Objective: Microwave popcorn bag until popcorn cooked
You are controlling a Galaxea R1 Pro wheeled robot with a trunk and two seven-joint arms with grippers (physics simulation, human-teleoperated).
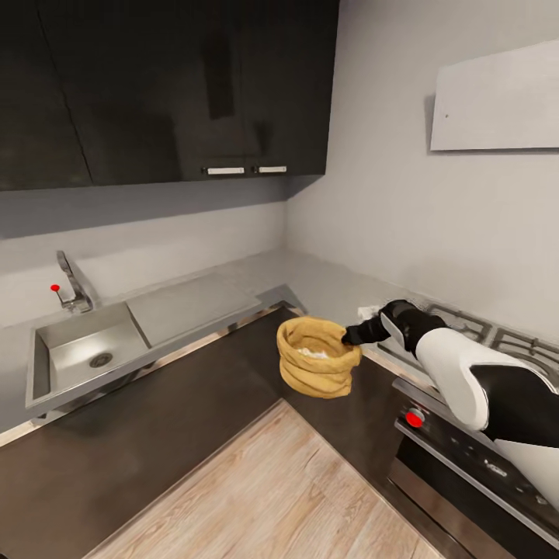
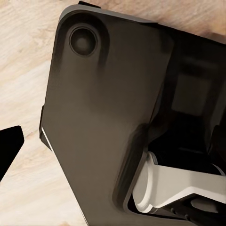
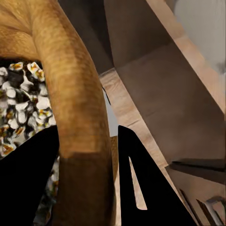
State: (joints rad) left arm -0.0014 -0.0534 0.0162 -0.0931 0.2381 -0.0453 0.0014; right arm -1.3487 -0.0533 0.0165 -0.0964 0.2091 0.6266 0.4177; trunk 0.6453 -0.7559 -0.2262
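Cabinets (image 1: 163, 85): dark, across the upper left of my head view.
Countertop (image 1: 310, 283): grey, running through the corner at mid-frame, with the sink (image 1: 81, 353) at the left edge.
Hob (image 1: 481, 330): at the right, above an oven front with a red knob (image 1: 414, 418).
Right arm (image 1: 473, 380): reaches in from the lower right.
Bag (image 1: 318, 359): just right of centre, held up in front of the counter edge, over the dark cabinet fronts.
Right gripper (image 3: 87, 150): I see it clamped on the bag's rolled rim (image 3: 70, 94), one finger inside, one outside.
Popcorn (image 3: 21, 108): white, speckled, inside the bag.
Left gripper: I cannot tell its state; one dark finger tip (image 2: 8, 150) shows over the wood floor (image 2: 23, 61).
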